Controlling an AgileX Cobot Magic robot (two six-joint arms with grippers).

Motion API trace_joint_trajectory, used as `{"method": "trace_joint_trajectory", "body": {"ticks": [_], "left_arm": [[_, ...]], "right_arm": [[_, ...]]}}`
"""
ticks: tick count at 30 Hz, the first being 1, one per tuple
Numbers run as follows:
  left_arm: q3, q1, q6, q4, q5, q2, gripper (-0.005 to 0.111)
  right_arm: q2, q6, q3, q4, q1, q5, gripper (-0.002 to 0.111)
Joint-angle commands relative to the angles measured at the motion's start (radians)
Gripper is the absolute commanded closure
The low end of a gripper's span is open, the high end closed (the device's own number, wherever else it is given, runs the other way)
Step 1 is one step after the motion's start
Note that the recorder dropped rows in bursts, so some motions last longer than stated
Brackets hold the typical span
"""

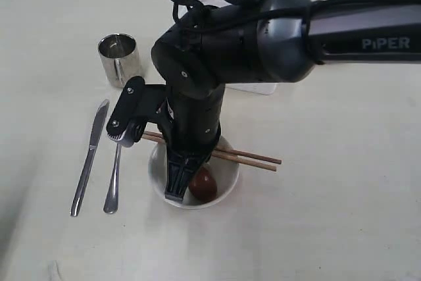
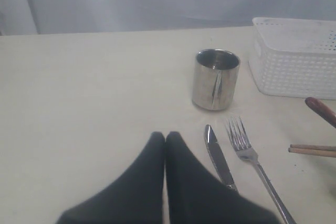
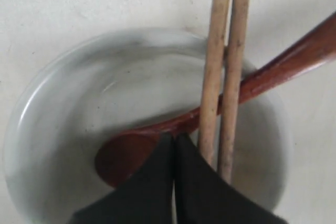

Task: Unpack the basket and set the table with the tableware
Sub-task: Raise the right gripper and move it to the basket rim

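From the outside camera: right tool (image 1: 173,194) pointing straight down into the white bowl (image 1: 227,185), pressed together, pinching nothing. Right beside its tip, the brown spoon (image 1: 202,185), round end down in the bowl. Laid flat across the bowl's rim, the two chopsticks (image 1: 253,157), likely so as not to roll away. At 9 o'clock from the bowl, fork (image 1: 114,182) and then knife (image 1: 89,159), side by side, like a place ready for eating. At 11 o'clock, the shiny cup (image 1: 119,59), standing up. At 1 o'clock, behind the big arm, just a white bit of the basket (image 1: 256,88). All on the pale bench (image 1: 342,215).

From the left wrist camera: left tool (image 2: 165,139) near bare bench (image 2: 94,87), pressed together, holding nothing, probably waiting out of the way. Beyond it, the knife (image 2: 219,158), fork (image 2: 252,156) and cup (image 2: 215,80), with the basket (image 2: 294,59) near the cup. Can't tell what is inside the basket. No small brown plate anywhere in view, so maybe more to unpack.

From the right wrist camera: looking down into the bowl (image 3: 63,108). Right tool (image 3: 174,139) shut tight, touching or just above the spoon's (image 3: 126,153) thin neck; hard to say which. Spoon handle leaning up on the rim, tucked under the chopsticks (image 3: 220,51), so kept in place.
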Motion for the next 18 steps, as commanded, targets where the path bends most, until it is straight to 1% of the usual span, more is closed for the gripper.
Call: {"method": "trace_joint_trajectory", "body": {"ticks": [1,4,7,9,10,12,14,16,18], "left_arm": [[0.003,-0.005,-0.004,0.008,-0.011,-0.003,0.107],[0.003,-0.005,-0.004,0.008,-0.011,-0.003,0.107],[0.003,-0.005,-0.004,0.008,-0.011,-0.003,0.107],[0.003,-0.005,-0.004,0.008,-0.011,-0.003,0.107],[0.003,-0.005,-0.004,0.008,-0.011,-0.003,0.107],[0.003,-0.005,-0.004,0.008,-0.011,-0.003,0.107],[0.003,-0.005,-0.004,0.008,-0.011,-0.003,0.107],[0.003,-0.005,-0.004,0.008,-0.011,-0.003,0.107],[0.003,-0.005,-0.004,0.008,-0.011,-0.003,0.107]], "right_arm": [[-0.069,0.003,-0.001,-0.004,-0.006,0.027,0.109],[-0.123,0.001,-0.001,-0.007,-0.006,0.042,0.109],[-0.183,0.008,-0.001,-0.068,-0.006,0.044,0.109],[-0.225,0.082,-0.001,-0.165,-0.019,0.041,0.109],[-0.242,0.152,-0.001,-0.216,-0.038,0.032,0.109],[-0.266,0.263,-0.001,-0.301,-0.095,0.021,0.109],[-0.277,0.354,-0.008,-0.356,-0.186,0.004,0.109],[-0.278,0.36,-0.032,-0.345,-0.283,-0.002,0.109],[-0.269,0.288,-0.068,-0.264,-0.37,-0.007,0.109]]}}
